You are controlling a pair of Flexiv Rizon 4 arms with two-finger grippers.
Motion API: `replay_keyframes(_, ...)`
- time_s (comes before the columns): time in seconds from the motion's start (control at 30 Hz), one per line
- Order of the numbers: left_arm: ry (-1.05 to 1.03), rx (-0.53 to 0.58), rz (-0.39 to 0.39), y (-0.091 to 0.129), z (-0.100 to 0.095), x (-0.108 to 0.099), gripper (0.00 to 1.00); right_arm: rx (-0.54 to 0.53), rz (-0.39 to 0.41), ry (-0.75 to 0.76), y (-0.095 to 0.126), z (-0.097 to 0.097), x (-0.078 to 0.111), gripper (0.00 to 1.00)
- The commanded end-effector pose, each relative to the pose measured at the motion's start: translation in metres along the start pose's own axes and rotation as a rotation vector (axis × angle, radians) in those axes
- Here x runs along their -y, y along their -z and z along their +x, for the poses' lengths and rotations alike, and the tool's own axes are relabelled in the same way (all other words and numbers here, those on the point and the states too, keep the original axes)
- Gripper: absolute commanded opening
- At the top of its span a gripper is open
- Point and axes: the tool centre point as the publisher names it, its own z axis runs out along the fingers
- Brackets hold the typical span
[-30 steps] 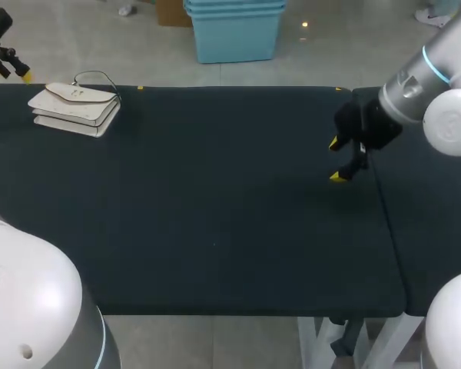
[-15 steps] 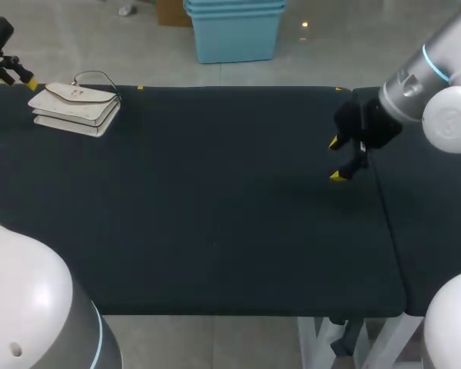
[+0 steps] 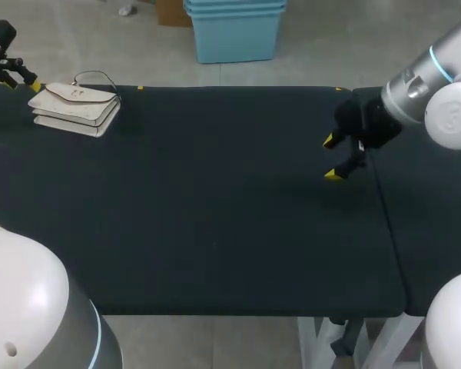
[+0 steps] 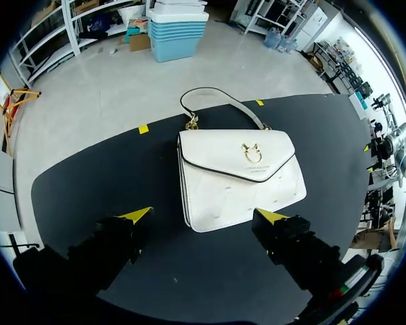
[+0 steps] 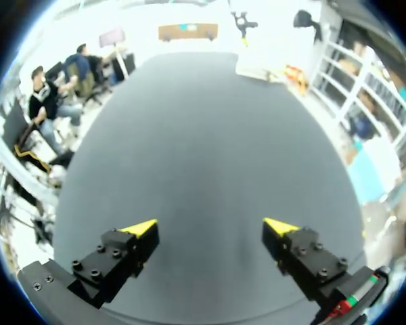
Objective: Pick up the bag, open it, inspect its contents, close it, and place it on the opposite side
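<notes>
At the 10 o'clock corner of the dark surface [image 3: 215, 231] the white bag [image 3: 74, 108] lies flat, flap up. It looks light and soft-sided; lifted by one point it would probably sag and swing, and its smooth skin may slip under hard tips.

The right tool [image 3: 332, 158], fingers spread and empty, hangs over bare surface near 3 o'clock, well apart from the bag. The left tool [image 3: 19, 78], also spread and empty, hangs by the bag's 10 o'clock corner. Its wrist view shows the bag [image 4: 240, 176] just ahead of the tool [image 4: 204, 217], not yet touched.

The flap [image 4: 233, 147] is closed. The strap [image 4: 216, 100], arching out at the bag's 12 o'clock edge, seems the surest hold. The small gold clasp [image 4: 252, 154] on the flap looks delicate and should be handled gently.
</notes>
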Motion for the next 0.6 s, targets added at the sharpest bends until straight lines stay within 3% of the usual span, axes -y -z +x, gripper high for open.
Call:
replay_keyframes(0.03,0.013,-0.689,-0.009,-0.007,-0.010,0.007,1.00,-0.008,-0.007,0.001,0.001,-0.002,0.001,1.00)
replay_keyframes(0.4,0.040,-0.755,0.006,-0.028,-0.007,0.006,1.00,-0.008,-0.007,0.001,0.001,-0.002,0.001,1.00)
replay_keyframes(0.47,0.047,-0.764,0.011,-0.032,-0.006,0.007,0.93,-0.008,-0.007,0.001,0.001,-0.002,0.001,1.00)
replay_keyframes(0.6,0.080,-0.788,0.030,-0.040,-0.006,0.004,0.91,-0.008,-0.007,0.001,0.001,-0.002,0.001,1.00)
